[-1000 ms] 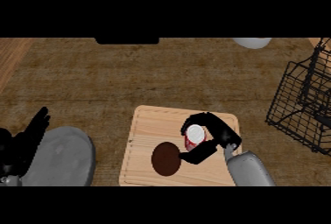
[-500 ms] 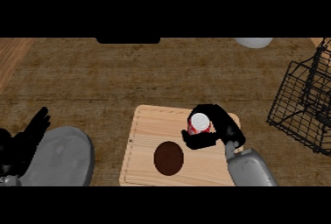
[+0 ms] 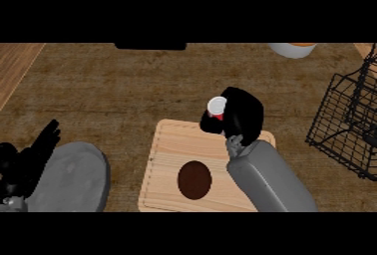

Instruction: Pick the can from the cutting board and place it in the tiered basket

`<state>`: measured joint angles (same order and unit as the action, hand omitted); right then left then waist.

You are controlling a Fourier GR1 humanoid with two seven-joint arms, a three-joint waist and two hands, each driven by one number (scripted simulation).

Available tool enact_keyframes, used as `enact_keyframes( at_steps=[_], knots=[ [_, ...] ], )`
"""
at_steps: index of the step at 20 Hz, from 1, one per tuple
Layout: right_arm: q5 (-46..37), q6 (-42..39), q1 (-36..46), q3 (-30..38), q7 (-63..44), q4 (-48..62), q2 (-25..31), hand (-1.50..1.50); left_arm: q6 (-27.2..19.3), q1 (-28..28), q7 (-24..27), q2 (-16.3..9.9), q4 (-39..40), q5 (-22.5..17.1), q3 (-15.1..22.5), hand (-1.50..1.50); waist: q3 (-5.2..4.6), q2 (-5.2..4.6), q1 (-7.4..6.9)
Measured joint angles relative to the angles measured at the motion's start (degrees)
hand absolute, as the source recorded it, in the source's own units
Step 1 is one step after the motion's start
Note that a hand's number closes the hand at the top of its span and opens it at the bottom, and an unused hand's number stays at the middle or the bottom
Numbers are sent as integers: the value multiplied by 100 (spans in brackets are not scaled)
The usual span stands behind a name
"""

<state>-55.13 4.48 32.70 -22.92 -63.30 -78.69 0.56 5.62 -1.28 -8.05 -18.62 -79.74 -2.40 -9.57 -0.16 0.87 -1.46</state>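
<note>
My right hand (image 3: 242,115) is curled round a red can (image 3: 216,107) with a white top, held above the far edge of the light wooden cutting board (image 3: 168,158). Most of the can's body is hidden by the fingers. The black wire tiered basket (image 3: 350,130) stands at the right edge, well to the right of the hand. My left hand (image 3: 29,154) rests at the lower left with its fingers up and straight, holding nothing.
A dark brown oval object (image 3: 194,180) lies on the board near its front. A pale bowl-like object (image 3: 292,49) sits at the far right of the wooden counter. A dark object (image 3: 150,46) lies along the counter's far edge.
My right hand has lifted the can off the board and carried it up and away from me, toward the board's far edge. The left hand has stayed put.
</note>
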Motion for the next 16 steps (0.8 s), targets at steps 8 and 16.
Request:
enact_keyframes(
  at_steps=[8, 16],
  knots=[
    [-1695, -239, 1308, 51, -685, 52, 25, 150, 16, -33, -83, 0, -41, -16, -8, 0, 17, 9, 40],
    [-2386, -533, 2009, 627, -755, -227, 23, 150, -17, -107, -79, 7, -86, -12, -69, 0, 38, -24, 85]
  ],
)
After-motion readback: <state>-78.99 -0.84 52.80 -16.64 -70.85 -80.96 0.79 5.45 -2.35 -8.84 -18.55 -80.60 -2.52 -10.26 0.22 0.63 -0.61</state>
